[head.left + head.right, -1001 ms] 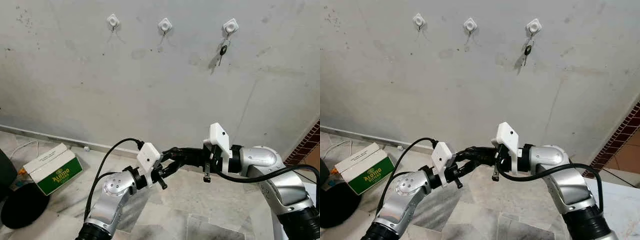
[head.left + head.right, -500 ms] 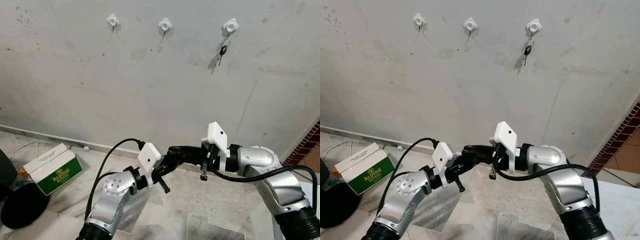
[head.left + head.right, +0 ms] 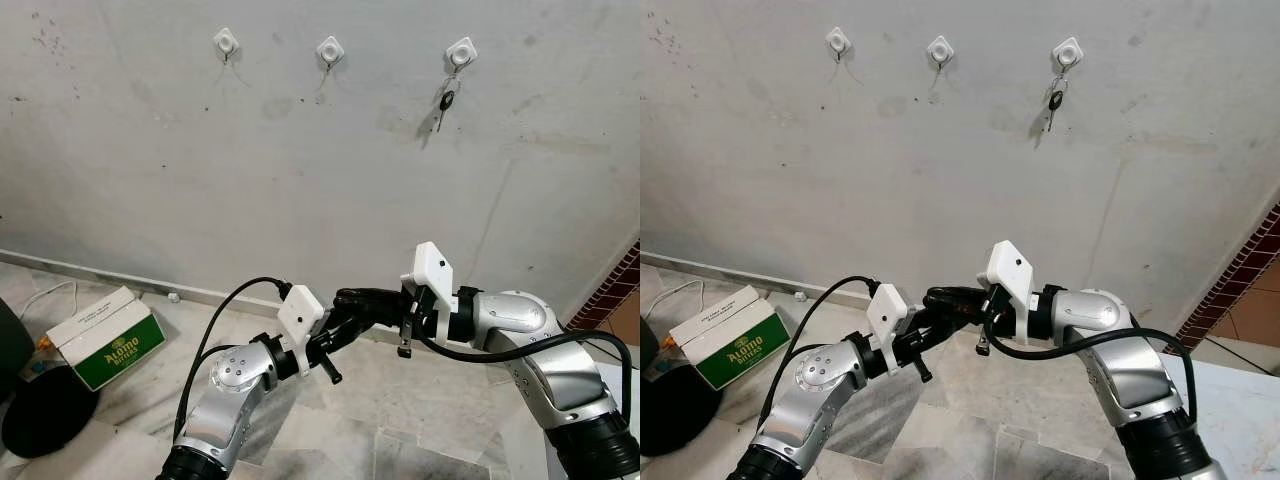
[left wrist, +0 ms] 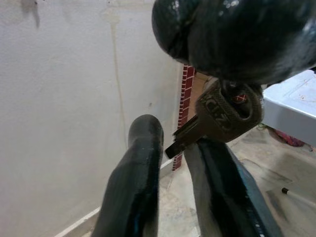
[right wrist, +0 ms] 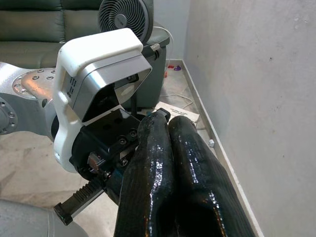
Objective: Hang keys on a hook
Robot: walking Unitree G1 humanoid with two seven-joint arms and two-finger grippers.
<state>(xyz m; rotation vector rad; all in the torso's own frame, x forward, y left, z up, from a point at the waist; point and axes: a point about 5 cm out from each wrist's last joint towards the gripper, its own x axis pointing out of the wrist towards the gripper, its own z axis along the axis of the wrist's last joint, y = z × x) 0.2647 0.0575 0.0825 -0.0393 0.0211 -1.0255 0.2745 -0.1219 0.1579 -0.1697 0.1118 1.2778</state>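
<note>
1. I am holding my two hands together low in front of me, well below the row of hooks on the wall. My right hand (image 5: 163, 148) is pinching a brass key (image 4: 217, 118) by its head, its two black fingers pressed shut side by side.
2. My left hand (image 4: 173, 163) is meeting it from the other side. Its fingers are standing slightly apart, and the key's blade is poking into the gap between them — I cannot tell whether they are touching it.
3. This looks to me like a handover in progress, so the key is not yet anywhere near a hook.
4. Up and ahead of both hands, three white hooks are sitting on the wall. The right hook (image 3: 461, 50) is already carrying a dark key (image 3: 446, 101) that is hanging straight down. The middle hook (image 3: 329, 49) and the left hook (image 3: 226, 41) are bare.
5. What I judge is left — settling the key in one hand, lifting it well up to a free hook, and slipping its loop over.
</note>
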